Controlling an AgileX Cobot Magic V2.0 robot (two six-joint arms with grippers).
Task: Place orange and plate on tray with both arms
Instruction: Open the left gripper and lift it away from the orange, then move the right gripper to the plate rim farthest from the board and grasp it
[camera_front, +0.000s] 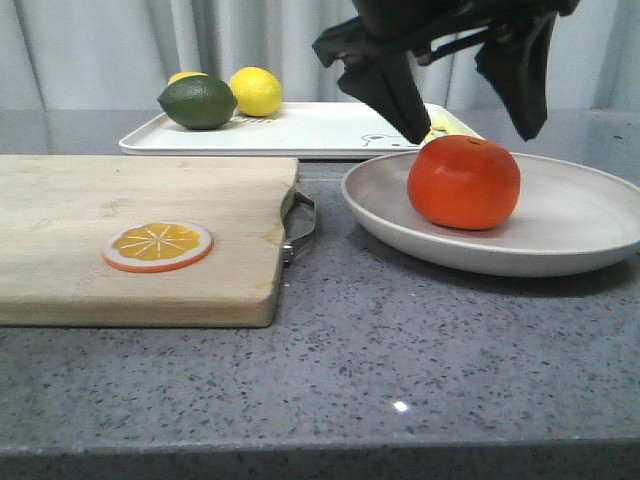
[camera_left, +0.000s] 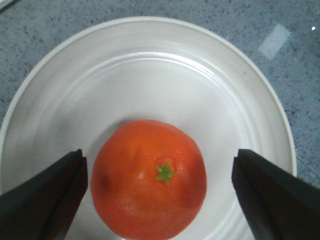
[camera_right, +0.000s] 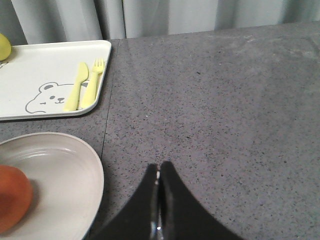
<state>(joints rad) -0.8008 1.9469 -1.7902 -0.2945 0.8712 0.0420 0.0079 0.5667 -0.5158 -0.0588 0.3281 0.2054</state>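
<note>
The right gripper (camera_right: 159, 172) has its two black fingers pressed together over the gray table (camera_right: 225, 110), beside the plate (camera_right: 70, 175) holding the orange (camera_right: 12, 197), with the bear tray (camera_right: 50, 80) farther off.

This looks like a kitchen set-up, probably staged. A speckled grey stone-like counter (camera_front: 400, 350) fills the lower part of the frame. At the left lies a wooden cutting board (camera_front: 120, 230) with a metal handle, and on it an orange slice (camera_front: 158, 246). At the upper middle a white tray (camera_front: 320, 130) printed with a bear and yellow cutlery holds a lime (camera_front: 197, 102) and a lemon (camera_front: 256, 91). Pale pleated curtains (camera_front: 150, 45) close the background.
</note>
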